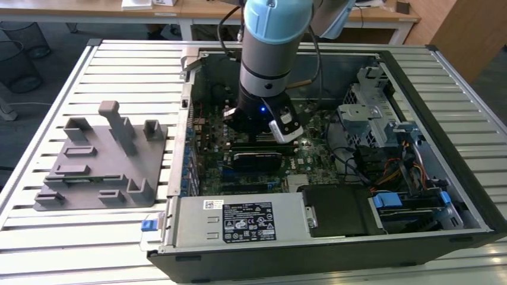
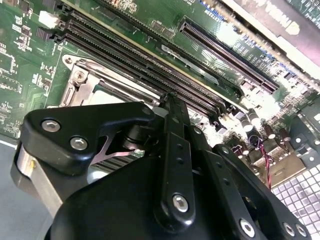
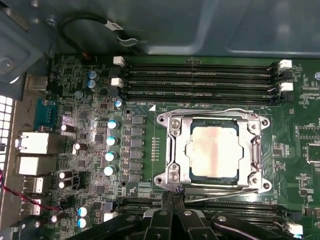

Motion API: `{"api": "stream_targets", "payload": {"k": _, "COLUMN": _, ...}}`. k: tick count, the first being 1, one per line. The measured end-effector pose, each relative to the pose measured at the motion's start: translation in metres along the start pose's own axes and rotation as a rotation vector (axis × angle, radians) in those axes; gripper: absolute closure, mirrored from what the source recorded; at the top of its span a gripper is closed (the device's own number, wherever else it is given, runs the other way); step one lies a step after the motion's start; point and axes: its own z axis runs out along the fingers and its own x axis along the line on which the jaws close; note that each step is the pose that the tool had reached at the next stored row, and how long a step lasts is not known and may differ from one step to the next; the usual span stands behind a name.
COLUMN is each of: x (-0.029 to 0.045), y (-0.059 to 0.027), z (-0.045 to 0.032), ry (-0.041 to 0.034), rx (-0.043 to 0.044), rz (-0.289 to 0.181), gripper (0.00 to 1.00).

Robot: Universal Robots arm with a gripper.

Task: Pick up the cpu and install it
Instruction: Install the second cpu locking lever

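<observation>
Gripper (image 3: 172, 197) fingers pressed together, holding nothing, tips just beside the socket frame (image 3: 175, 150) edge. Cpu (image 3: 214, 152) sits seated in that frame on the motherboard (image 3: 75, 100), silvery top showing. Memory slots (image 3: 200, 75) beyond it. Exterior view: arm (image 1: 269, 65) reaches down into the open computer case (image 1: 443, 148).

Just beyond the matt black plastic-looking fingers (image 3: 172, 202), the square cpu with its dull silvery metal top (image 3: 213, 151) sits within a shiny steel socket frame (image 3: 173, 150) on the glossy green circuit board (image 3: 145, 155).
</observation>
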Motion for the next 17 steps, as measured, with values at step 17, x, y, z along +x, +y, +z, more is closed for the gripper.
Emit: {"api": "stream_targets", "payload": {"k": 17, "x": 0.0052, "y": -0.0062, "z": 0.005, "ry": -0.0003, "rx": -0.0266, "rz": -0.001, "gripper": 0.89}}
